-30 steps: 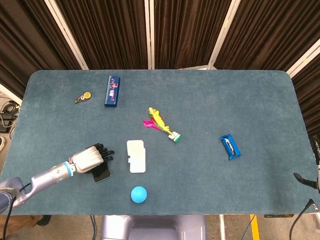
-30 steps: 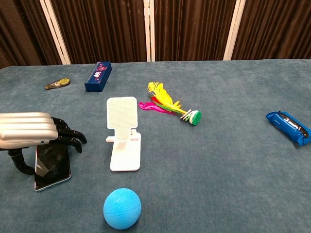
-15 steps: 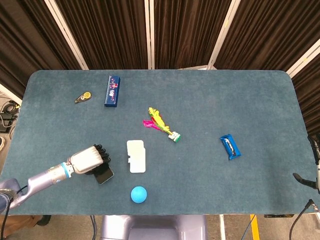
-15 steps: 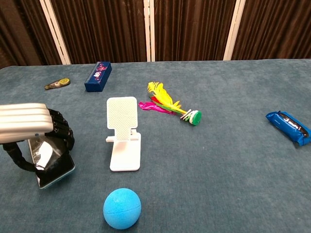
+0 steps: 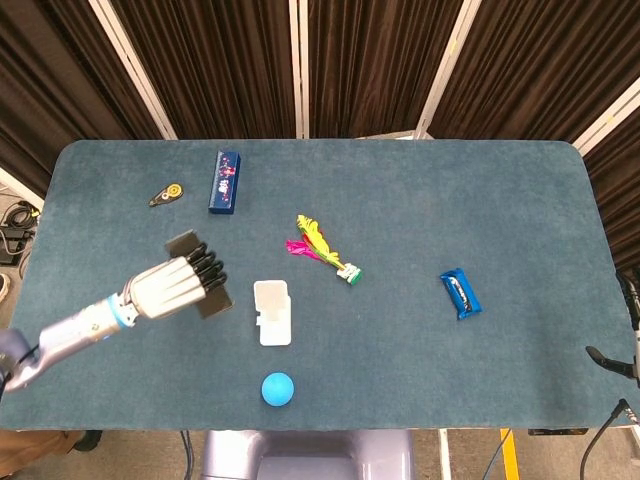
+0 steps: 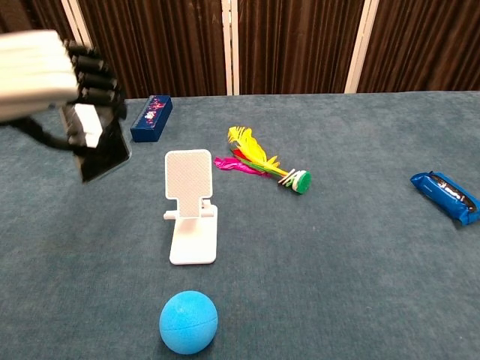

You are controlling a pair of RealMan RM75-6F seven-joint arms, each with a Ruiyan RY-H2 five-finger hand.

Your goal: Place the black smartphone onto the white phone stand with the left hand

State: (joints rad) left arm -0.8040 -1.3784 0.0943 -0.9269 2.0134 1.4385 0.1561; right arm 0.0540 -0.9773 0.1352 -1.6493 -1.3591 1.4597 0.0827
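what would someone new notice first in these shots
The silver-and-black left robot hand holds the flat black smartphone lifted off the teal felt table, left of the upright white plastic phone stand. A bright blue ball lies at the near edge, and a yellow-and-pink feather shuttlecock at the table's middle.

Open surface around white phone stand (image 6: 190, 216); blue ball (image 6: 188, 322) just in front, shuttlecock (image 6: 262, 166) behind-right, both apart.
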